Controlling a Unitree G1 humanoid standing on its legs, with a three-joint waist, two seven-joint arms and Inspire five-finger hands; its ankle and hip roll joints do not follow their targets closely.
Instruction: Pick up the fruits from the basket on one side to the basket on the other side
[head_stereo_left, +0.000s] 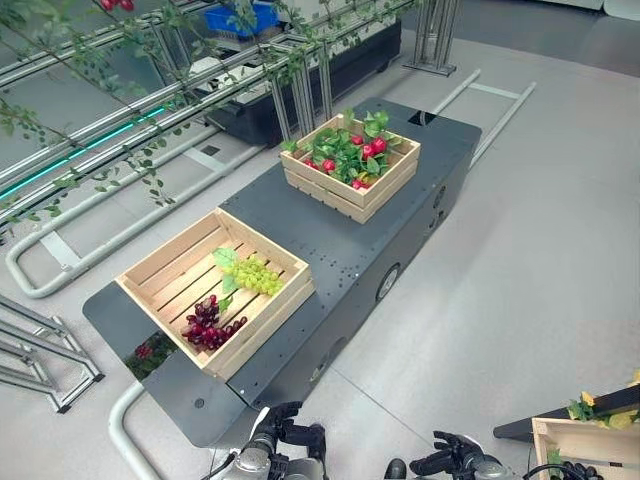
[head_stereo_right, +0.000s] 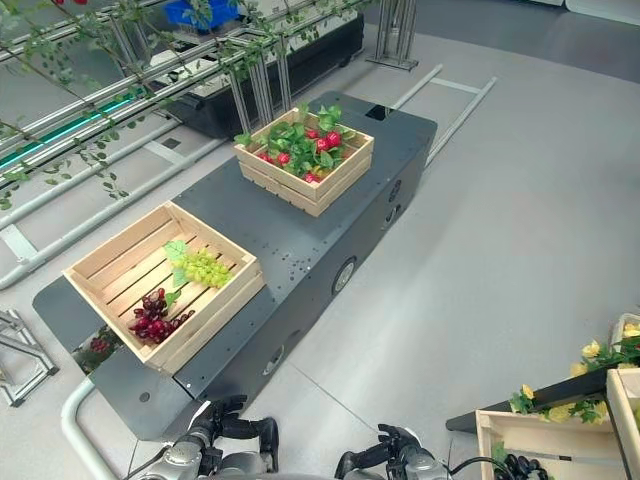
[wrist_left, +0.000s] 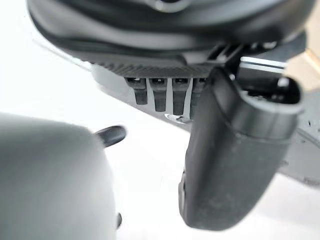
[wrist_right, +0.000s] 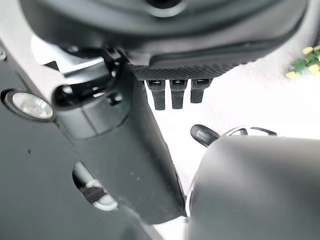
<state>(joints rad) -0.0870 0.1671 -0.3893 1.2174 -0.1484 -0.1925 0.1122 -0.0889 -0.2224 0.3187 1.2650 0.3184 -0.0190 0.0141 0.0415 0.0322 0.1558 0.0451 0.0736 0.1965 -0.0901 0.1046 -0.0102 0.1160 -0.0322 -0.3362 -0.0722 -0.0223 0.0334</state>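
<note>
Two wooden crates stand on a dark platform (head_stereo_left: 350, 250). The near crate (head_stereo_left: 165, 258) holds a bunch of green grapes (head_stereo_left: 255, 275) and a bunch of dark red grapes (head_stereo_left: 208, 323). The far crate (head_stereo_left: 340, 200) is full of red fruits (head_stereo_left: 370, 150) among green leaves. Low at the near end of the platform, well short of the near crate, hang both hands. My left hand (head_stereo_left: 285, 432) has relaxed fingers (wrist_left: 160, 92) and a straight thumb (wrist_left: 235, 150), with nothing in it. My right hand (head_stereo_left: 450, 458) is likewise open and holds nothing, thumb (wrist_right: 130, 150) beside its fingers (wrist_right: 172, 92).
Metal rails with leafy vines (head_stereo_left: 120, 130) run along the left and back. A blue bin (head_stereo_left: 240, 18) sits at the far back. Another wooden crate (head_stereo_left: 590, 435) with yellow flowers stands at the lower right. Grey floor (head_stereo_left: 520, 260) lies right of the platform.
</note>
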